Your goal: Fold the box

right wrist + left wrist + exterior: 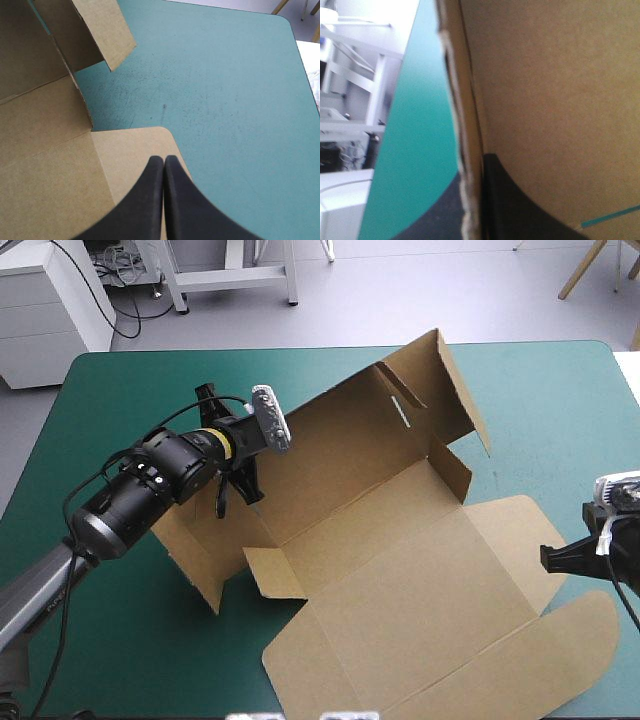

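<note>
**A:** Left arm pose?
**B:** Comes in low from the near left corner of the desk with the teal-green cover (530, 390), forearm angled toward the middle. Left gripper (238, 492) is clamped on the brown cut-cardboard box (400, 570), one black finger either side of the raised long wall (330, 450), toward that wall's left end. The left wrist view agrees: the board edge sits between the fingers.

**A:** Right arm?
**B:** Only the wrist shows, at the desk's right edge. Right gripper (164, 160) is clenched on nothing, tips meeting in a point over the rim of the rounded flap (135, 150). Can't tell if it touches the board.

**A:** Anything in the way?
**B:** The raised wall stands between the left wrist and the box floor. A short end flap (452, 468) stands up near the wall's right end, and a small tab (275, 575) sits low near its left end.

**A:** Box position, heading?
**B:** Centre to near right of the desk. The wall's fold line runs diagonally, from the left edge toward the far right corner. The long axis looks to cross that line: the flat lid (450, 640) points at the near right corner.
</note>
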Robot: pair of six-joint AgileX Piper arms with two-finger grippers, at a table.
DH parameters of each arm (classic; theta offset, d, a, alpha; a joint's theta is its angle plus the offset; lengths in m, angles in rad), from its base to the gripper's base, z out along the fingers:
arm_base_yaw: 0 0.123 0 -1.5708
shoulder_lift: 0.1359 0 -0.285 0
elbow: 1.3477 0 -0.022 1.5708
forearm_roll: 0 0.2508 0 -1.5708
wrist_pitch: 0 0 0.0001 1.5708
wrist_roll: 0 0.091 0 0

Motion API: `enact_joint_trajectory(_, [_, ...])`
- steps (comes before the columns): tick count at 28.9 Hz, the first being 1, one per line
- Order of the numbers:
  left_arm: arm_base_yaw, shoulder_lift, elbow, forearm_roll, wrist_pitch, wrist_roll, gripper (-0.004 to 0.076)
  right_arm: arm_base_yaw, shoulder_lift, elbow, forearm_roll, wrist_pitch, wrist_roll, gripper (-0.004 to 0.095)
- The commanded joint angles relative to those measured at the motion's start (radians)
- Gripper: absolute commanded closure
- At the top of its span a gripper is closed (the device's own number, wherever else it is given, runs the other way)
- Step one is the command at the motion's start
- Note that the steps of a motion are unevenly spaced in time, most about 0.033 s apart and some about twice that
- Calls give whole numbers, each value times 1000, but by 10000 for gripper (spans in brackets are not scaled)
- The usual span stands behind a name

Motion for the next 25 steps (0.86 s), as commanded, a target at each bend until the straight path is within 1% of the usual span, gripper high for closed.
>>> enact_joint_trajectory(1, [-78, -20, -35, 162, -119, -10, 734, -9, -2, -32, -8, -60, 12, 927])
enact_joint_trajectory(5, [-151, -1, -35, 241, -117, -13, 734, -9, -2, -32, -8, -62, 24, 928])
enact_joint_trajectory(7, [-182, 11, -35, 292, -117, -46, 734, -9, 0, -32, -8, -64, 33, 927])
enact_joint_trajectory(9, [-219, 17, -30, 405, -110, -166, 734, -9, 2, -32, -8, -69, 46, 927])
enact_joint_trajectory(10, [-232, 17, -28, 448, -105, -200, 734, -9, 2, -32, -8, -69, 46, 927])
enact_joint_trajectory(15, [-310, 19, 1, 731, -27, -399, 734, -9, 2, -32, 34, -75, 52, 927])
enact_joint_trajectory(18, [-347, 19, 50, 821, 2, -467, 734, -9, 2, -32, 56, -75, 52, 927])
enact_joint_trajectory(22, [-381, 19, 148, 883, -1, -506, 734, -9, 2, -32, 77, -75, 46, 927])
enact_joint_trajectory(25, [-415, 19, 218, 998, 19, -659, 734, -9, 2, -32, 89, -75, 52, 927])
